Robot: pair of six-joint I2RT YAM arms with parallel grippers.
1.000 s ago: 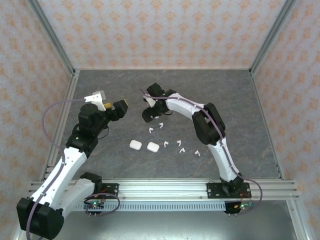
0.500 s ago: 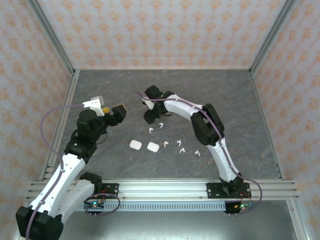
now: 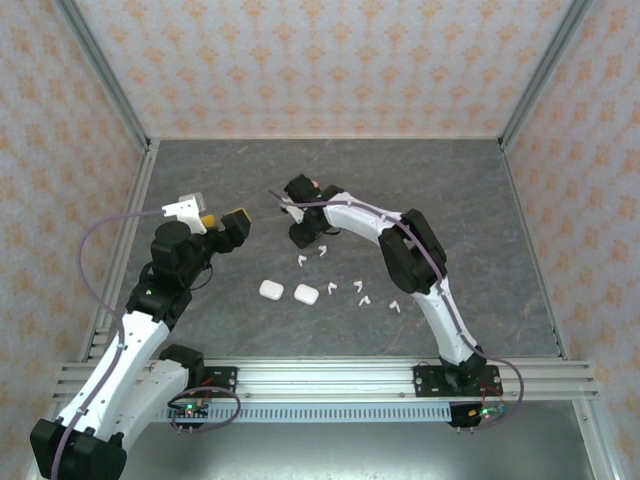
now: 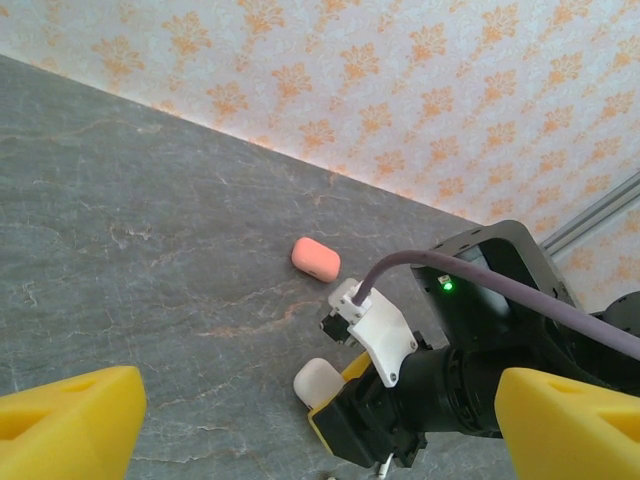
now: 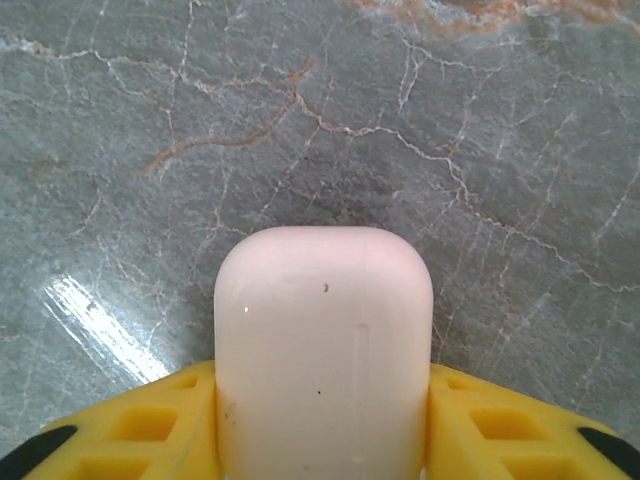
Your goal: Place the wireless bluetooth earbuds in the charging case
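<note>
The right gripper had its yellow fingers pressed against both flanks of a white case, which sat lid-shut between them with its rounded end sticking out past the fingertips over the grey stone-patterned table. Whether the case rested on the table or hung just above it could not be told. From the left wrist camera the same white case showed at the tip of the right arm, with a pink case lying apart from it, further toward the patterned wall.

The earbuds were not in either gripper. They lay loose on the table, six small white pieces as far as could be counted from above, scattered on the near side of the right gripper. The nearest earbud lay just beside the gripper on the side of the arms' bases, and the rest trailed off toward the right arm's base. A second white case and a third white case lay side by side, closed, near the earbuds on the left.

The left gripper hung above the table with its yellow fingers spread wide and nothing between them, well apart from the earbuds and pointed toward the right gripper
</note>
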